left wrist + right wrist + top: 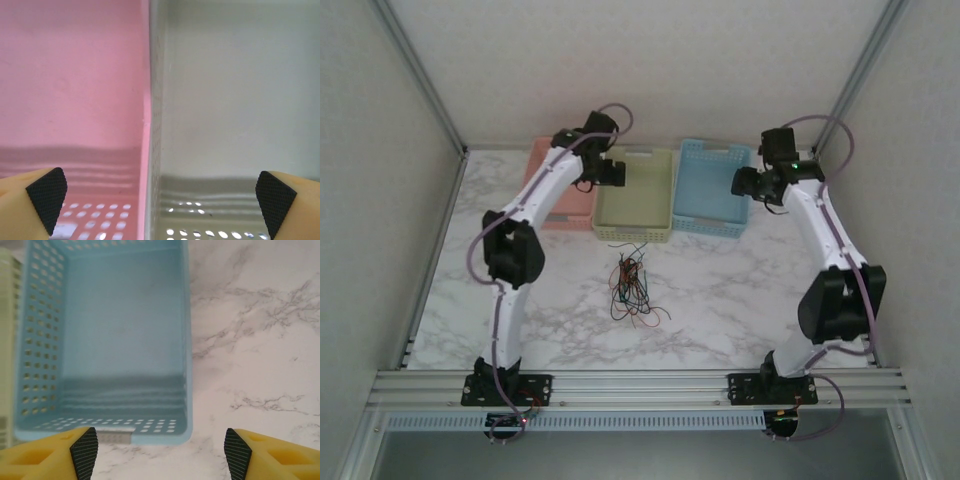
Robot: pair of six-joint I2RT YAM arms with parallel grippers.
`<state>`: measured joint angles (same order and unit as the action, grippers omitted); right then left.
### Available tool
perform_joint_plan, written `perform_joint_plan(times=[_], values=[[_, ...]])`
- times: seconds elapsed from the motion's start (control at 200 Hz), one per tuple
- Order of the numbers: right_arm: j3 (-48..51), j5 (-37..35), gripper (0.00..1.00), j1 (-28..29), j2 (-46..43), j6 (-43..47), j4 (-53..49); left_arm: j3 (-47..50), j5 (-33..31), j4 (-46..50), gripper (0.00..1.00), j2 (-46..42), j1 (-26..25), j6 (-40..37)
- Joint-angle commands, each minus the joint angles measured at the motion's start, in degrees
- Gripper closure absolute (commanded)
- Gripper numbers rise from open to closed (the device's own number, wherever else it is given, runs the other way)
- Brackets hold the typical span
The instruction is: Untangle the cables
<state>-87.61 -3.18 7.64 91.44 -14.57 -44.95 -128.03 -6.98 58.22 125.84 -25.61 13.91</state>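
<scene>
Marbled white bench (740,290), closed in by pale walls, carries 3 baskets in a row along its far side, with the pale green basket (633,200) in the middle.

The left hand (161,197) is spread as wide as it goes and has hold of nothing. Its 2 dark pads (47,192) sit at opposite lower corners of the left wrist view. From above, the left hand (608,172) hangs over the left rim of the pale green basket. Under it, that basket's perforated wall stands against the wall of the pink basket (75,75), which stands immediately left of the pale green basket.

The right hand (161,452) is also parted, a little less widely, with nothing gripped between its pads (85,450). In the overhead view the right hand (745,183) hovers to the right of the pale green basket, over the right edge of the blue basket (712,190). This blue basket is the pale green basket's right-hand neighbour, and a sliver of the pale green basket shows at the left edge of the right wrist view.

The cables (632,282) lie on the bench in front of the pale green basket, near its front wall but apart from it. Black, dark red and green strands are knotted into 1 clump, and loose ends trail away from the basket. They are well apart from both hands.
</scene>
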Motion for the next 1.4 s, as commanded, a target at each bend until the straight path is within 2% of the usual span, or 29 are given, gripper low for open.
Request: perform_joint_plan(times=[0.0,0.145,0.34,0.441,0.596,0.661,0.741,0.871,0.996,1.196,1.262,1.397], values=[[4.4,7.96,0.32,0.34,-6.11,-1.69,2.57,5.43,-2.19,-5.66,0.0,-12.55,0.21,-0.49],[11.39,17.02,0.4,4.11,-12.74,-4.33,5.64,21.49,-1.38,-13.39,0.0,-29.33,0.33,1.2],[24.58,27.05,0.47,11.76,-20.73,-5.82,15.17,48.62,6.31,-21.15,0.0,-54.41,1.76,7.53],[28.01,24.88,0.49,17.95,-21.57,-3.2,18.48,59.78,12.11,-22.4,0.0,-64.92,1.74,11.12],[28.39,19.25,0.52,27.89,-16.78,4.14,20.66,73.73,20.72,-22.49,0.01,-76.7,1.7,17.53],[28.49,20.56,0.52,29.67,-14.8,6.0,22.9,78.14,23.9,-22.28,0.01,-80.86,1.7,19.41],[28.21,21.0,0.52,31.83,-11.5,9.25,25.65,82.72,26.0,-21.47,0.02,-86.07,1.7,22.04],[23.19,19.83,0.52,34.63,-4.1,17.85,22.87,87.65,27.02,-17.96,0.03,-92.81,1.61,25.39],[21.52,25.86,0.52,34.64,0.38,26.46,22.68,89.3,27.96,-15.58,0.03,-97.74,1.61,26.94],[19.38,22.44,0.54,34.64,5.0,33.05,22.26,89.0,28.48,-14.42,0.02,-98.59,1.61,26.87],[17.87,23.21,0.59,34.63,6.94,34.19,20.44,89.03,28.28,-14.39,0.03,-98.6,1.61,26.93],[17.85,23.28,0.62,34.64,8.05,33.91,21.13,89.01,28.08,-14.38,0.02,-98.95,1.61,26.95]])
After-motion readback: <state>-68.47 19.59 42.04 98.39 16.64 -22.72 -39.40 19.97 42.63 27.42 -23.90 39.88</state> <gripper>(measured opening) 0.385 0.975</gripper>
